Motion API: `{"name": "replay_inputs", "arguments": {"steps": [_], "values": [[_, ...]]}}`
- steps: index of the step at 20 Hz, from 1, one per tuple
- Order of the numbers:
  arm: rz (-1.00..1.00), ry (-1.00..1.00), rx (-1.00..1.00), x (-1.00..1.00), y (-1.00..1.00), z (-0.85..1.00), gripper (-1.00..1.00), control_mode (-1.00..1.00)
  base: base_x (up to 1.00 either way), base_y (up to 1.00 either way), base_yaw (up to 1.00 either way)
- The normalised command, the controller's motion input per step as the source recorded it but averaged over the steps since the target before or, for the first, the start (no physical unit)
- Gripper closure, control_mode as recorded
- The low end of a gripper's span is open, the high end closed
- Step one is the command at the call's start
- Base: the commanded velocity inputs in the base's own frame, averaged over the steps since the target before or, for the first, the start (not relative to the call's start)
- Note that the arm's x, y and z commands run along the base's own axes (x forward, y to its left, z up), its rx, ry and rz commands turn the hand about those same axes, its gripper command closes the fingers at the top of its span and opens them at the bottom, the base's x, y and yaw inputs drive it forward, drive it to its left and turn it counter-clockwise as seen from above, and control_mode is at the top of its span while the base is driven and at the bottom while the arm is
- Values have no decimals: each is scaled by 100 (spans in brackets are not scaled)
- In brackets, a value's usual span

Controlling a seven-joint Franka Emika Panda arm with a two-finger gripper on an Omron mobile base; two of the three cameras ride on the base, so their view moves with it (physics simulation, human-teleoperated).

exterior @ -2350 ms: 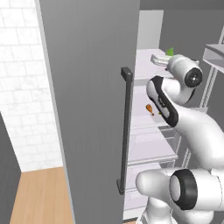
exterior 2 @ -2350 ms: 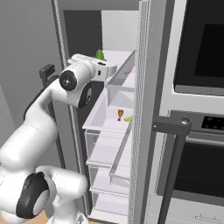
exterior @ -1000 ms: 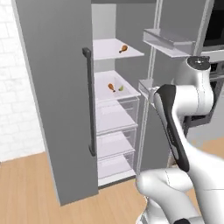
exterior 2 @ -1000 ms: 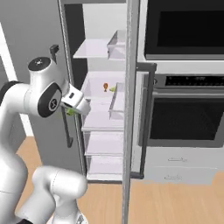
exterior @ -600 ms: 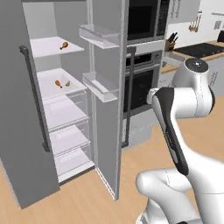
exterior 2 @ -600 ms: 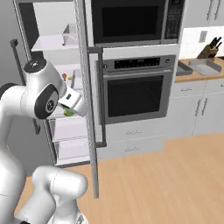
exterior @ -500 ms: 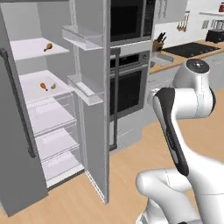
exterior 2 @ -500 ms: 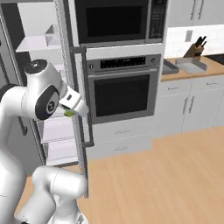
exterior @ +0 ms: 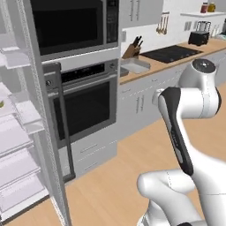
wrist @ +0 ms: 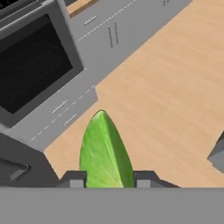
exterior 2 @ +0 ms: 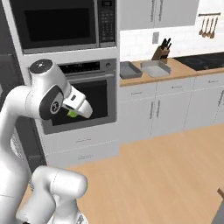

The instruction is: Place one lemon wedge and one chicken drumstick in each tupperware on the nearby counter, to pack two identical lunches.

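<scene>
My gripper [wrist: 107, 180] is shut on a green lemon wedge [wrist: 105, 148], which stands up between the two fingertips [wrist: 74, 179]. From the right base view the gripper [exterior 2: 77, 107] hangs in front of the oven with the wedge [exterior 2: 72, 114] showing under it. Two grey tupperware trays [exterior 2: 130, 69] [exterior 2: 154, 68] sit side by side on the tan counter [exterior 2: 179, 68], well to the right of the gripper. One tray [exterior: 136, 66] also shows in the left base view beside a knife block. The chicken drumstick is out of view.
A built-in oven [exterior 2: 83, 100] with a microwave [exterior 2: 61, 24] above it is straight ahead. The open fridge door and shelves [exterior: 20, 132] stand at the left. A black cooktop [exterior: 172, 53] lies further along the counter. Wooden floor [exterior 2: 166, 175] stretches to the right.
The whole picture has swung from the open fridge round to the oven and counter, so the camera has moved. The gripper still holds the green wedge.
</scene>
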Motion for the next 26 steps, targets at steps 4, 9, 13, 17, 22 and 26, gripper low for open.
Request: {"name": "replay_inputs", "arguments": {"steps": [4, 9, 13, 17, 22, 26], "values": [[0, 0, 0, 0, 0, 0, 100, 100, 100, -100, 0], [0, 0, 0, 0, 0, 0, 100, 100, 100, -100, 0], [0, 0, 0, 0, 0, 0, 100, 100, 100, -93, 0], [0, 0, 0, 0, 0, 0, 100, 100, 100, -43, 5], [0, 0, 0, 0, 0, 0, 100, 100, 100, -21, 19], [0, 0, 0, 0, 0, 0, 100, 100, 100, -17, 30]]}}
